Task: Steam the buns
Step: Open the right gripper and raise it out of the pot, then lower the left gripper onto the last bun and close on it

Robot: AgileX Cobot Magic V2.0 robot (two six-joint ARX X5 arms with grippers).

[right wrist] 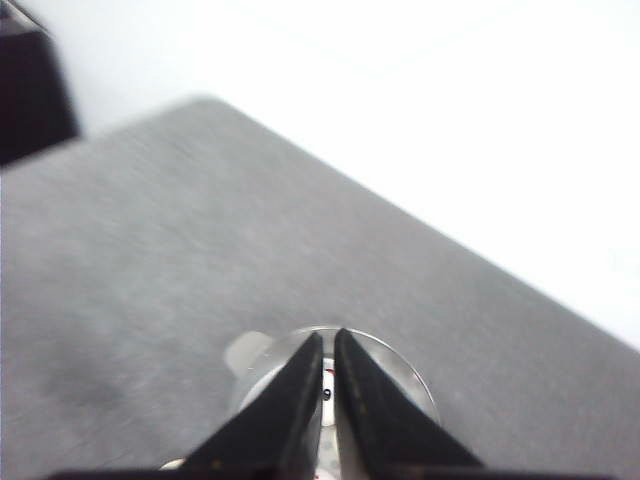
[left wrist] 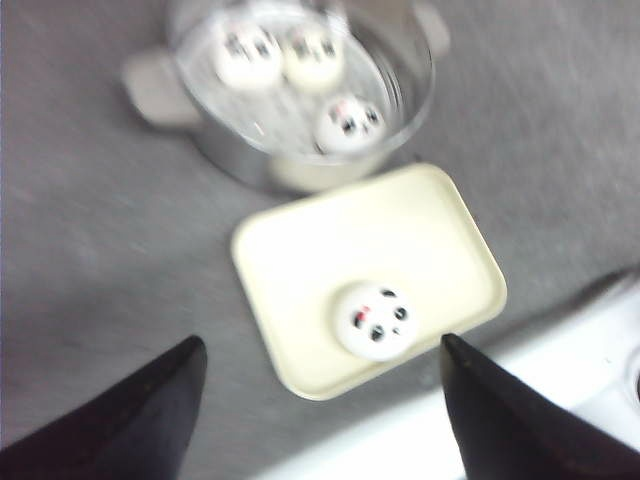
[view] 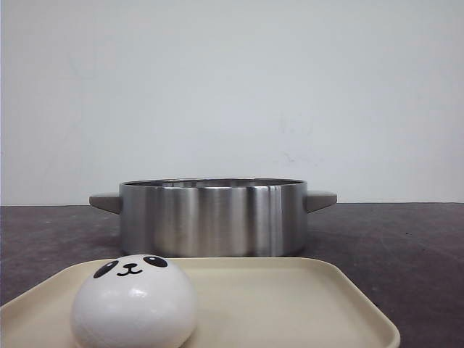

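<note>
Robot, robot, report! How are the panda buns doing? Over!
Left gripper open, empty. Right gripper shut, empty. Three buns in pot, one bun left on tray. Nothing blocking.

I see a glossy white bun (view: 134, 304) with black panda eyes and smile on my cream tray (view: 290, 304). At its 12 o'clock sits a brushed silver pot (view: 212, 217) with grey handles, on a dark grey table (view: 406, 246).
</note>
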